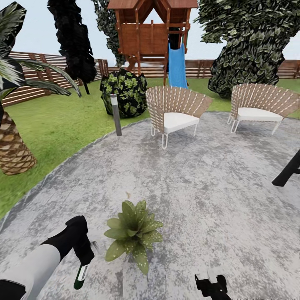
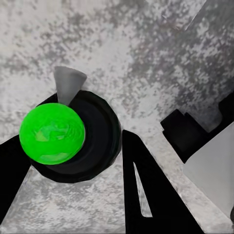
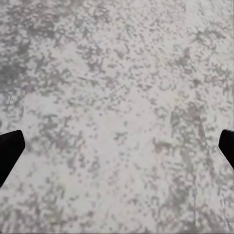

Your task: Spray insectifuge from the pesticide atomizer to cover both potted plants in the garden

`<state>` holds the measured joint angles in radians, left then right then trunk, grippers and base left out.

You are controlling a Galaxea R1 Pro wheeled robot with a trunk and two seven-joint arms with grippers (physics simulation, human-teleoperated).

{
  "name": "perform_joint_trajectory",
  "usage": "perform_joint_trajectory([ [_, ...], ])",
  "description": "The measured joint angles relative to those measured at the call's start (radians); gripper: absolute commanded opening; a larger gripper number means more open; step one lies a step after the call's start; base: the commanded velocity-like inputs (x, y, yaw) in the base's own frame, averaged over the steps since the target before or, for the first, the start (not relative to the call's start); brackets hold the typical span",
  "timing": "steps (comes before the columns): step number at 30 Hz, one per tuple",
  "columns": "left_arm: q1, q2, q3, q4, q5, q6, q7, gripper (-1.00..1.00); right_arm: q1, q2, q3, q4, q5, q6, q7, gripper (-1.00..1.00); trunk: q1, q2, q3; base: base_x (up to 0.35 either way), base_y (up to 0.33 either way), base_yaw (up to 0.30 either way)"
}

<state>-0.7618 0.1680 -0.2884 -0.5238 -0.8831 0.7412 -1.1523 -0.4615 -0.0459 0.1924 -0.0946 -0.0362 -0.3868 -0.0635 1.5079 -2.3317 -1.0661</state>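
Pesticide atomizer (image 1: 81, 276) hangs from the left gripper (image 1: 84, 257), low over the paved patio (image 1: 200, 196) and just beside the potted plant (image 1: 133, 233); the jaws are closed on its upper part, the dark green body pointing down, so the bottle looks carried rather than aimed. In the left wrist view the atomizer (image 2: 73, 134) appears end-on, a bright green round face within a dark rim, with a small grey cone beside it that may be the nozzle; I cannot tell which way it points relative to the leaves. Whether any liquid is inside cannot be seen. The plant's pot is hidden under its broad speckled leaves. Right gripper (image 1: 212, 285) hangs empty over bare paving, its fingertips (image 3: 10, 146) spread wide. My judgement: spraying this plant comes next.
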Motion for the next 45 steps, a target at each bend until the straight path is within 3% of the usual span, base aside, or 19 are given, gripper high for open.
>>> perform_joint_trajectory([
  [6, 0.001, 0.001, -0.007, 0.001, 0.001, -0.001, 0.001, -1.00, 0.000, 0.000, 0.000, 0.000, 0.000, 0.000, 0.000, 1.00, 0.000, 0.000, 0.000, 0.088, 0.122, -0.288],
  [15, 0.008, 0.027, -0.001, 0.003, 0.002, -0.002, -0.001, -1.00, 0.000, 0.000, 0.000, 0.001, 0.000, 0.000, 0.000, 1.00, 0.000, 0.000, 0.000, 0.002, 0.002, -0.029],
  [25, 0.009, 0.026, -0.008, 0.063, 0.002, -0.010, 0.004, -1.00, -0.001, 0.000, 0.001, 0.002, 0.000, 0.001, 0.000, 1.00, 0.000, 0.000, 0.000, 0.000, 0.000, 0.000],
  [30, 0.009, 0.024, -0.004, 0.095, 0.006, -0.011, 0.061, -1.00, 0.000, 0.000, 0.002, 0.002, 0.000, 0.001, 0.000, 1.00, 0.000, 0.000, 0.000, 0.000, 0.000, 0.000],
  [35, 0.009, 0.015, -0.002, 0.096, 0.014, -0.010, 0.070, -1.00, 0.000, 0.000, 0.002, 0.002, 0.000, 0.001, 0.000, 1.00, 0.001, 0.000, 0.000, -0.201, 0.188, 0.000],
  [45, 0.008, 0.010, 0.004, 0.095, 0.020, -0.010, 0.071, -1.00, 0.000, 0.000, 0.002, 0.002, 0.000, 0.001, 0.000, 1.00, 0.000, 0.000, 0.000, 0.022, 0.218, -0.256],
])
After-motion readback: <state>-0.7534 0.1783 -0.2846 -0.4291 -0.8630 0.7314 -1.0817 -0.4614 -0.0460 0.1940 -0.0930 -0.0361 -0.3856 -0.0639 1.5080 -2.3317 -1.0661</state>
